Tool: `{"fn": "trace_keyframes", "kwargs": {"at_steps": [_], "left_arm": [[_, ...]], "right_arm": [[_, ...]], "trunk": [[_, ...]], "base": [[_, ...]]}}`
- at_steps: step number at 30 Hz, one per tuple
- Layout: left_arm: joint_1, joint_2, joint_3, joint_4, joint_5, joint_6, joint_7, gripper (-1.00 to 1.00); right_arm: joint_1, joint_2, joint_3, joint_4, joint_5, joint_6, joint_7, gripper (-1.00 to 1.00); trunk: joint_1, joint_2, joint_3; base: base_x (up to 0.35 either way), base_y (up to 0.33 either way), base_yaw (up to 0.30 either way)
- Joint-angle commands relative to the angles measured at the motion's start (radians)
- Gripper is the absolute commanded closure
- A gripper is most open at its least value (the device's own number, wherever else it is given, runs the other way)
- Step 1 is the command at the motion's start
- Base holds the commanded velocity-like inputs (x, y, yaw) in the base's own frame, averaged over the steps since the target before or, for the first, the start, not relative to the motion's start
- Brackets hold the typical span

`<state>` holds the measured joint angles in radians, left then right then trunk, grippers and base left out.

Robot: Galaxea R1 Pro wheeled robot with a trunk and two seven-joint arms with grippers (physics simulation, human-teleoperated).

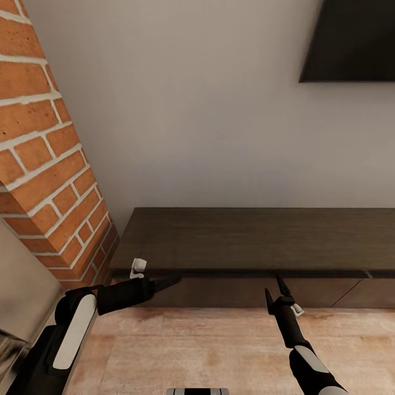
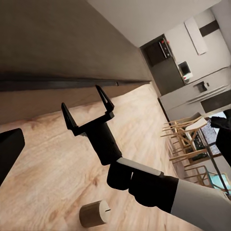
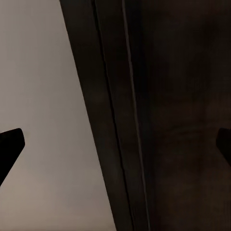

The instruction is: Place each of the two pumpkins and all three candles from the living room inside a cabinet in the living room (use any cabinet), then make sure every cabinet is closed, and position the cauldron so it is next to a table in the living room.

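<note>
Both pincers low before the cabinet [image 1: 247, 241], right pincer [image 1: 275, 288] spread wide and empty near its drawer fronts, left pincer [image 1: 167, 282] at its corner, spread not discernible, drawers all shut, candle [image 2: 95, 213] lay on wood floor [image 1: 219, 351], brick column [image 1: 49, 159] alongside.

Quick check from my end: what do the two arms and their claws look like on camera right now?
Both arms are black with glossy white shell panels. The right claw has two thin black pointed fingers on a slim black wrist, with a small white fitting beside it. The left claw is a black tapered piece, with a white bracket on its wrist.
</note>
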<state>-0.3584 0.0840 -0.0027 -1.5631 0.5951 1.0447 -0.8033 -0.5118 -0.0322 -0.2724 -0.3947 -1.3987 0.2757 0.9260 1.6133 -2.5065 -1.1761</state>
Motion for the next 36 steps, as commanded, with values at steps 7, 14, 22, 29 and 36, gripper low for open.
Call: {"fn": "trace_keyframes", "kwargs": {"at_steps": [7, 14, 22, 29, 36], "left_arm": [[-0.001, 0.0, 0.0, 0.0, -0.001, 0.002, -0.004, -1.0], [-0.001, 0.0, 0.0, 0.0, -0.001, 0.002, -0.004, -1.0], [-0.001, 0.0, 0.0, 0.0, 0.0, 0.002, -0.004, -1.0], [-0.001, 0.0, 0.0, 0.0, 0.0, 0.002, -0.004, -1.0], [-0.001, 0.0, 0.0, 0.001, -0.001, 0.002, -0.004, -1.0]], "right_arm": [[-0.001, 0.0, 0.001, 0.002, -0.008, 0.01, 0.002, -1.0], [-0.001, -0.001, 0.001, 0.002, -0.008, 0.01, 0.002, -1.0], [-0.001, -0.003, 0.006, 0.001, -0.007, 0.01, 0.003, -1.0], [-0.001, -0.003, 0.009, 0.001, -0.005, 0.011, 0.007, -1.0], [-0.001, -0.003, 0.01, 0.0, -0.005, 0.011, 0.007, -1.0]], "trunk": [[0.002, -0.001, -0.02], [0.004, -0.002, -0.036], [0.004, -0.002, -0.036], [0.004, -0.002, -0.036], [0.004, -0.002, -0.036]], "base": [[0.0, 0.0, 0.0], [0.0, 0.0, 0.0], [0.0, 0.0, 0.0], [0.0, 0.0, 0.0], [0.088, 0.012, 0.0]]}}
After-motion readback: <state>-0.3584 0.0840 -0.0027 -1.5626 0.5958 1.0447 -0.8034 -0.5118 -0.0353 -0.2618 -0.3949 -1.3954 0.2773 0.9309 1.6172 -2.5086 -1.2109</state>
